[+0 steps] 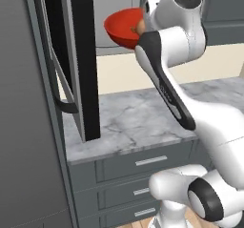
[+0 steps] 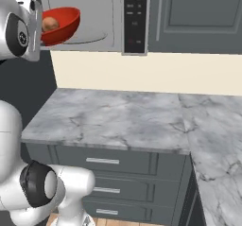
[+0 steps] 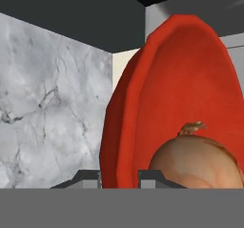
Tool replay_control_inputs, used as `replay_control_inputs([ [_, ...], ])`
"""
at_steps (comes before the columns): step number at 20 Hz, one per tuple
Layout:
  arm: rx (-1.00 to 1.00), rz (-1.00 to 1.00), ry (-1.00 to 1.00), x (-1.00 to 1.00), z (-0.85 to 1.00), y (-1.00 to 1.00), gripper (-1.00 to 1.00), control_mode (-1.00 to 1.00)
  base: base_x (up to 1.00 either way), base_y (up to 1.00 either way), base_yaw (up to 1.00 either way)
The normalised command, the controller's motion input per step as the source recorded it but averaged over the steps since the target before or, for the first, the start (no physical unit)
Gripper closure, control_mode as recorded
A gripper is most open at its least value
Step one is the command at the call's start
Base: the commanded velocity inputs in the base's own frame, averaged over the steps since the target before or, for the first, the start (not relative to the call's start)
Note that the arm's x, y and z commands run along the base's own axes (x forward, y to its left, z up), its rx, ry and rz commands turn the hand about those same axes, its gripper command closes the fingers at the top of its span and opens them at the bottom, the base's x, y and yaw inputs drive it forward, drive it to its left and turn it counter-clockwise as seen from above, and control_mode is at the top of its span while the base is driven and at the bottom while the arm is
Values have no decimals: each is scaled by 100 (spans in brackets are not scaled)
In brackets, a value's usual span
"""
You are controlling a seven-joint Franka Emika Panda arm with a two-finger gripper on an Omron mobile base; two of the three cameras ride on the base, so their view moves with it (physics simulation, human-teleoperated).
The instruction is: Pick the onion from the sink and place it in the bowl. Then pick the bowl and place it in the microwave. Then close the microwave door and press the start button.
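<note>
We hold the bowl by its rim, gripper clamped | onion inside it | raised before the microwave | door open at left | counter far below.

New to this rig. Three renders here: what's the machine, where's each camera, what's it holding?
It is a white robot arm on a driving base in a simulated kitchen. Two cameras ride on the base, behind the arm to its left and right; the third sits on the hand and looks along the gripper. The gripper is shut on the rim of the red bowl, lifted high and tilted, with the onion inside. The microwave is just behind the bowl, and the microwave door stands open. Below lies a marble counter over grey drawers.
</note>
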Motion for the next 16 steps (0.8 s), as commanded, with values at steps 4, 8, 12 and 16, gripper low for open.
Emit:
replay_control_inputs([
  [4,4,0,0,77,-1,11,100,-100,0,0,0],
  [8,1,0,0,66,-20,0,100,-100,0,0,0],
  [12,0,0,0,69,-21,1,100,-100,0,0,0],
  [16,0,0,0,54,-21,9,100,-100,0,0,0],
])
